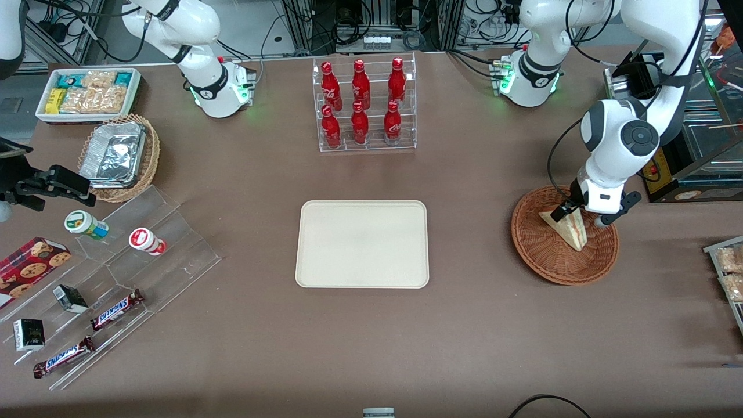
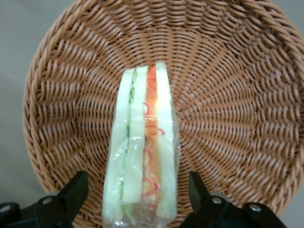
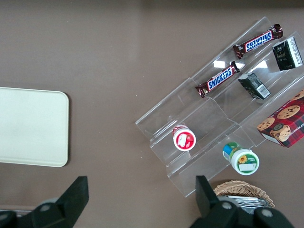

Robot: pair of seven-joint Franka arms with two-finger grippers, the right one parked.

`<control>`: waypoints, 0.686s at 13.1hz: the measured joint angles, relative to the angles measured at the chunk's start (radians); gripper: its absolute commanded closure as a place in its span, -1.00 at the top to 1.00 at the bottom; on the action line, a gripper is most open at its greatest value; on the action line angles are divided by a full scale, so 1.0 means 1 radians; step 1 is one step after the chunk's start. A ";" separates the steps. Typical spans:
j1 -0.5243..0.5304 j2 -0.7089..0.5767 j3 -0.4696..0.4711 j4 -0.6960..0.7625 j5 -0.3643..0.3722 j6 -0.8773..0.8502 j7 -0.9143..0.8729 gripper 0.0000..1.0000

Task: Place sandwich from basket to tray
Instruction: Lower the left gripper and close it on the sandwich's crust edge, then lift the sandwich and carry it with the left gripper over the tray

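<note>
1. Upper centre of your front frame: clear rack (image 1: 365,104) holding six red bottles (image 1: 360,85).
2. Upper left: white bin of snacks (image 1: 88,93); tan basket with foil containers (image 1: 119,155).
3. Lower left: acrylic stand (image 1: 116,278) with two Snickers bars (image 1: 116,309).

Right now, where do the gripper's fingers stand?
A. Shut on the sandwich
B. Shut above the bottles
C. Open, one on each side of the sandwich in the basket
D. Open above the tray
C: the wrist view shows the gripper open astride the sandwich, untouched, in the basket.

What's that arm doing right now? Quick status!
Hand open, above the basket, fingers straddling the sandwich. Sandwich not yet gripped. Tray bare, path unobstructed.
</note>
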 measured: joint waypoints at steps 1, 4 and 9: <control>0.005 0.002 0.000 0.000 0.000 0.004 0.000 -0.85; 0.006 0.003 0.001 0.002 0.001 0.006 -0.005 -1.00; 0.000 -0.033 -0.012 0.039 0.004 -0.077 -0.050 -1.00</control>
